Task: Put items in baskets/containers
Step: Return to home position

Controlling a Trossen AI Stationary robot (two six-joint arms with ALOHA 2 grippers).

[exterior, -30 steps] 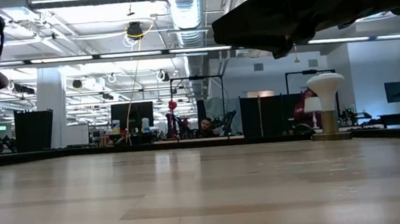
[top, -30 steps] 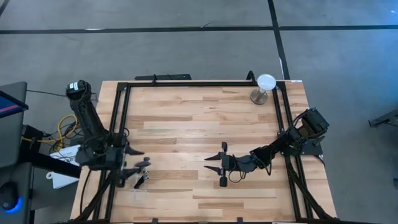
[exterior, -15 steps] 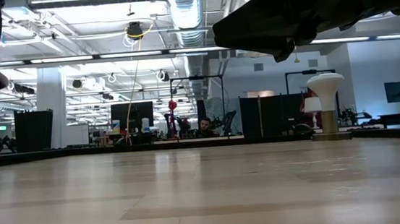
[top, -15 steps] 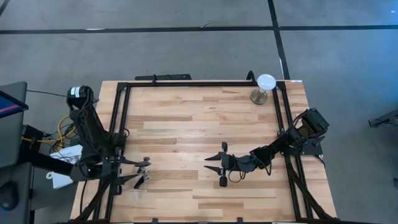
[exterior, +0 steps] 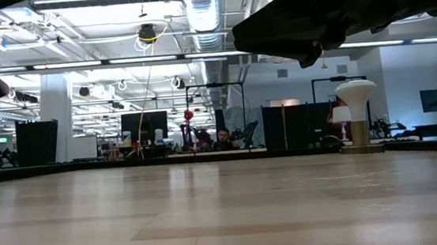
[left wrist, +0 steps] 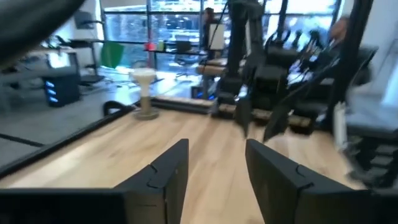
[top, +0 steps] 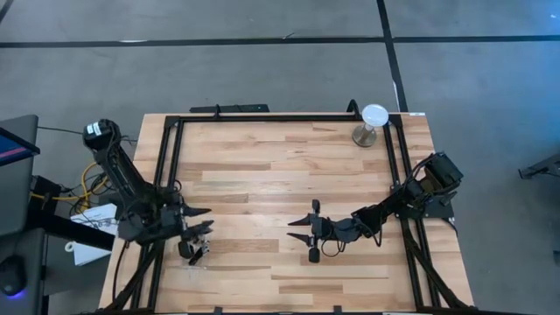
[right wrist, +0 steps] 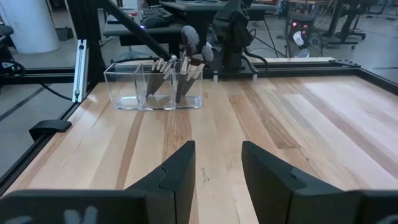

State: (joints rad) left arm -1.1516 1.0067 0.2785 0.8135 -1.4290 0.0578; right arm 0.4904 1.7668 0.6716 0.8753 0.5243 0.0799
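Note:
A clear plastic container (right wrist: 158,90) with compartments stands near the table's left edge, toward the front (top: 194,249). Several makeup brushes (right wrist: 180,71) stand in it, lower ends on its floor, leaning on its walls, with dark heads (right wrist: 189,38) sticking up. My left gripper (top: 206,219) hovers level just beyond the container's far side, open, with nothing between its fingers (left wrist: 217,168). My right gripper (top: 291,229) (right wrist: 217,155) waits open over the table's middle, pointing at the container.
A round white disc on a metal stand (top: 373,122) sits at the far right corner. A black frame (top: 280,116) runs round the table's edge. Bare wood (top: 262,175) lies between the two arms. A person (exterior: 221,138) shows in the room behind.
My left gripper swung toward the table's near edge, over the container, then came back toward the far side and a little to the right. Its fingers now stand closer together than a second ago. The container and brushes have stayed put.

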